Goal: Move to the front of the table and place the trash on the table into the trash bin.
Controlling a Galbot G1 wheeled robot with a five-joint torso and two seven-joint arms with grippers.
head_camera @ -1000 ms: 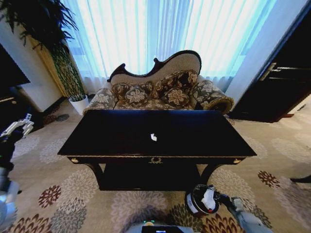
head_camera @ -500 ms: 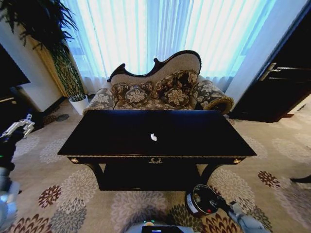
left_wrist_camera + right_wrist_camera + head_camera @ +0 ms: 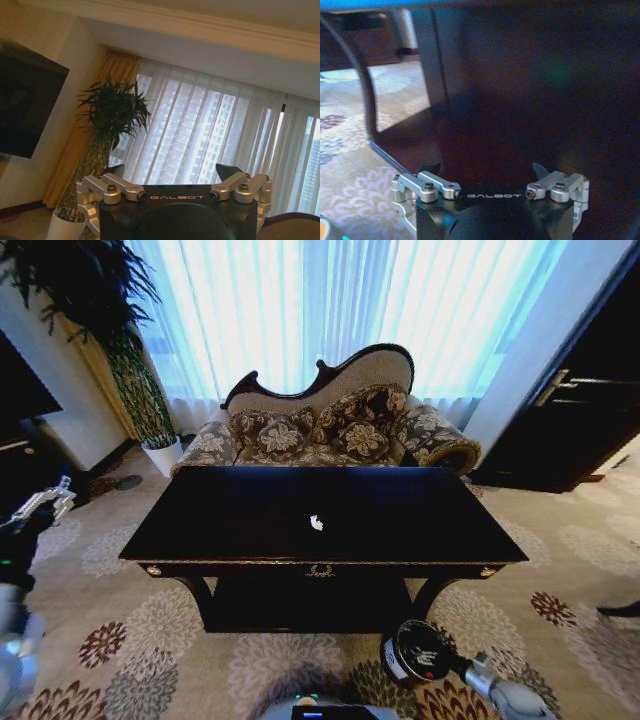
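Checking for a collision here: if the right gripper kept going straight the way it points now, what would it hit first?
Most likely the table. The right gripper, open and low beside the trash bin, faces the table's dark underside and leg, with nothing visible between. How near that dark surface is cannot be told.

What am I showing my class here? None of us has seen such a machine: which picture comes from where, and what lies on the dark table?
It is a wheeled robot with two arms. The wide picture comes from its head; the others from cameras on each wrist. On the glossy near-black rectangular table lies one small white paper scrap. The round dark trash bin stands on the carpet before it. The left gripper, fingers open, points at the curtains. The right gripper, open and holding nothing, faces the table.
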